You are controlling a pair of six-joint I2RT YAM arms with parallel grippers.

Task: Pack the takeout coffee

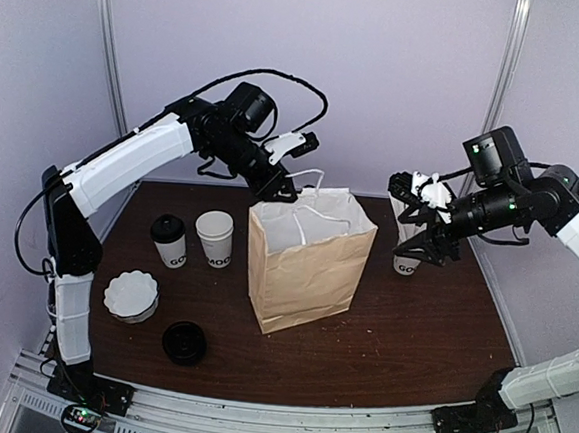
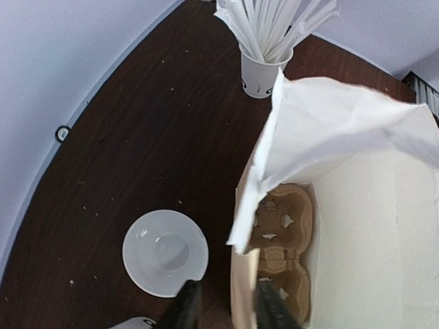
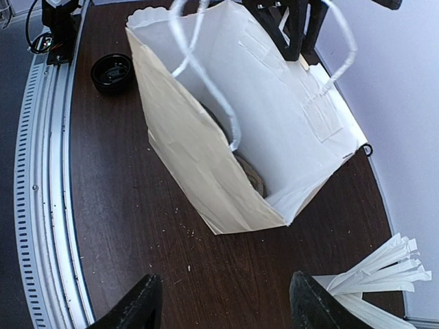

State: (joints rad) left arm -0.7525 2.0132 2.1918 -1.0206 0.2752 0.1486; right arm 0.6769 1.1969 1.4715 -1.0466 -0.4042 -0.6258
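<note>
Looking down from the overhead camera, I have the takeout coffee point(image 1: 170, 241) standing upright on the dark table point(image 1: 410, 346), black lid on. It is well to the left of the paper bag point(image 1: 305, 268) and just beside the lidless cup point(image 1: 215, 238); neither arm is touching it. In front of those two cups sit a white scalloped dish point(image 1: 131, 296) and a small black bowl point(image 1: 184, 342). The bag stands open near the middle of the table, and my left wrist camera shows a cardboard cup carrier point(image 2: 281, 233) lying in its bottom. The left gripper point(image 1: 288, 188) is up at the bag's rear rim. Its fingers point(image 2: 185, 308) sit one on either side of the bag wall with a gap between them, and I cannot tell whether they have hold of the paper. The right gripper point(image 3: 225, 305) hangs in the air to the right of the bag, fingers partly open with nothing between them, near the cup of white sticks point(image 1: 406, 260).
</note>
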